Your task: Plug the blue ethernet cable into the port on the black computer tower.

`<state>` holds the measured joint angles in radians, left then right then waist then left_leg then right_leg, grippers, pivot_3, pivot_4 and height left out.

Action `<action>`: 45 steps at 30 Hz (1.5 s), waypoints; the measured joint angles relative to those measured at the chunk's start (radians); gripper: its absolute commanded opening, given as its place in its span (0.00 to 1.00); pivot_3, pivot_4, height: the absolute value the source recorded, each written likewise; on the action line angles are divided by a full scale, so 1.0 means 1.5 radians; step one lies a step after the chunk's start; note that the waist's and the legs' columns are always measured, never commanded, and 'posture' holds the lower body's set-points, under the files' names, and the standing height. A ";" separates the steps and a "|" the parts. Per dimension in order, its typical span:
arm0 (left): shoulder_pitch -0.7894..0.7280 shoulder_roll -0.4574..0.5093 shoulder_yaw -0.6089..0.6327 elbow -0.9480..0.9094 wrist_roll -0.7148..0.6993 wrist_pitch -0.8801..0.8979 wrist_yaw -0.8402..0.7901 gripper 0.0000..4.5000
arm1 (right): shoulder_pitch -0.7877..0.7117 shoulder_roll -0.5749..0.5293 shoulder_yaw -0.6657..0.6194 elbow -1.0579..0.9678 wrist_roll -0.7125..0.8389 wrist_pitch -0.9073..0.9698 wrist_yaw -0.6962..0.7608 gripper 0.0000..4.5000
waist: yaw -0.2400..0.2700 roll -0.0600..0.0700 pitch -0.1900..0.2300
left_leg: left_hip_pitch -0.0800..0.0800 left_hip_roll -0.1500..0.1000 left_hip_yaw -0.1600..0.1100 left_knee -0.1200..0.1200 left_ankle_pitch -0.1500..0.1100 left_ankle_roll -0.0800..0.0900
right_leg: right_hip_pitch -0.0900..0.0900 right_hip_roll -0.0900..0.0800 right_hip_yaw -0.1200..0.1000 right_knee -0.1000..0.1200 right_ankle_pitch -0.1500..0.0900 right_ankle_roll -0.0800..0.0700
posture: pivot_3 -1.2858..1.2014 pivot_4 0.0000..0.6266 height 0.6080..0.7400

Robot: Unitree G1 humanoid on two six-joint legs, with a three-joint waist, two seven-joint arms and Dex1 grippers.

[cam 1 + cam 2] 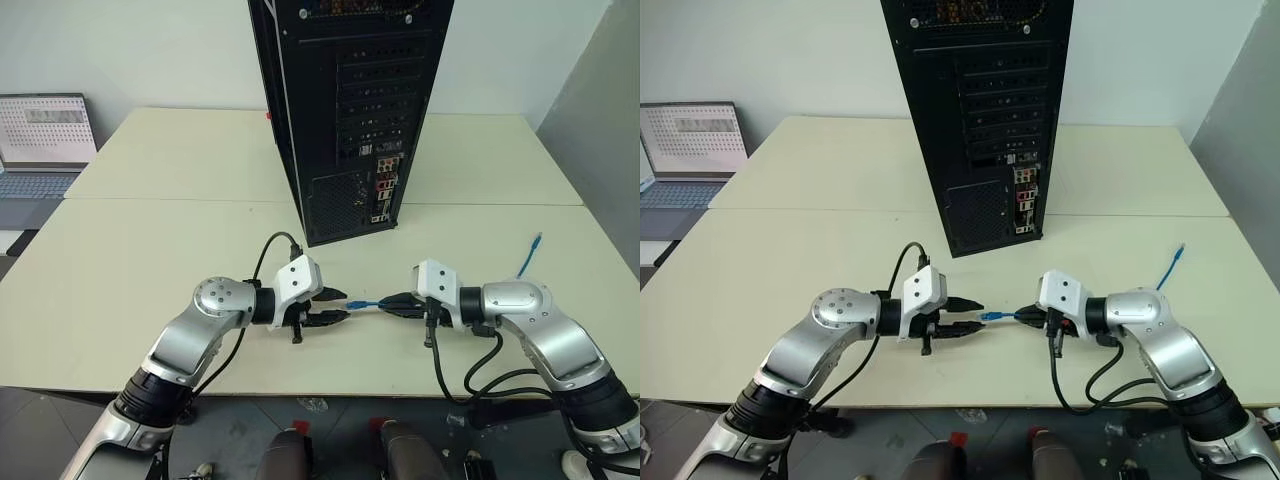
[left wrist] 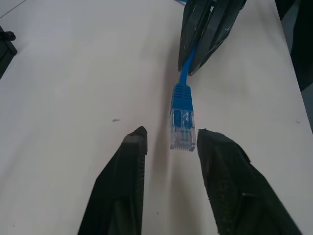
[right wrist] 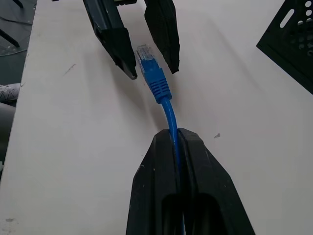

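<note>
Here, low in the frame's centre, the right gripper is clamped on the blue ethernet cable. Its clear plug sits between the parted fingers of the left gripper (no contact seen). Above, at top centre, the black computer tower stands on the pale table.

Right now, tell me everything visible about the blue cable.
The blue cable is a thin, bright-blue flexible cord with a ribbed blue boot and a clear plastic plug. The right gripper is shut on the cord just behind the boot, holding it off the table. The plug sits between the left gripper's parted fingers, not yet clamped. Its far end rises beyond the right arm.
</note>
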<state>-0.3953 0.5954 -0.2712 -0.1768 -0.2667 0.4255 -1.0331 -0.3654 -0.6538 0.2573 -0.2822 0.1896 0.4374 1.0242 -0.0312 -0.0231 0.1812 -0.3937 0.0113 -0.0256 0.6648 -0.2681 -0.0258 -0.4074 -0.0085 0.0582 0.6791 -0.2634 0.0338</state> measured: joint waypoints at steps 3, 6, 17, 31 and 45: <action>0.000 -0.004 0.000 0.002 0.001 -0.001 -0.002 0.07 | -0.001 0.000 0.000 -0.001 0.000 0.001 0.000 0.00 | 0.000 0.000 0.000 | 0.000 0.000 0.000 0.000 0.000 0.000 | 0.000 0.000 0.000 0.000 0.000 0.000 | 0.52 0.24 1.00; 0.000 -0.006 0.000 0.006 0.005 -0.007 -0.003 0.07 | -0.002 0.000 0.000 -0.001 0.000 0.003 0.001 0.00 | 0.000 0.000 0.000 | 0.000 0.000 0.000 0.000 0.000 0.000 | 0.000 0.000 0.000 0.000 0.000 0.000 | 0.52 0.24 1.00; 0.020 -0.002 -0.001 0.031 0.046 -0.161 -0.019 0.07 | -0.017 -0.015 -0.004 -0.002 0.030 0.008 0.041 0.44 | 0.001 0.000 0.000 | 0.000 0.000 0.000 0.000 0.000 0.000 | 0.000 0.000 0.000 0.000 0.000 0.000 | 0.52 0.24 1.00; 0.037 -0.020 0.006 0.160 0.253 -0.772 0.124 0.07 | -0.031 0.029 -0.139 -0.060 0.322 0.317 -0.032 0.72 | 0.002 0.000 0.000 | 0.000 0.000 0.000 0.000 0.000 0.000 | 0.000 -0.001 0.000 0.000 0.000 0.000 | 0.52 0.24 1.00; 0.016 -0.020 0.035 0.220 0.382 -0.920 0.284 0.07 | -0.032 0.083 -0.151 -0.055 0.393 0.387 -0.112 0.72 | 0.001 0.000 0.000 | -0.001 0.000 -0.001 0.000 0.000 0.000 | 0.000 -0.001 -0.002 0.000 0.000 0.000 | 0.52 0.24 1.00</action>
<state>-0.3712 0.5653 -0.2184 0.1535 0.3056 -0.9539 -0.6067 -0.4133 -0.5297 0.0308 -0.3650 0.7790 1.0176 0.8566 -0.0293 -0.0231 0.1811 -0.3948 0.0109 -0.0266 0.6648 -0.2681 -0.0256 -0.4074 -0.0105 0.0557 0.6791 -0.2631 0.0336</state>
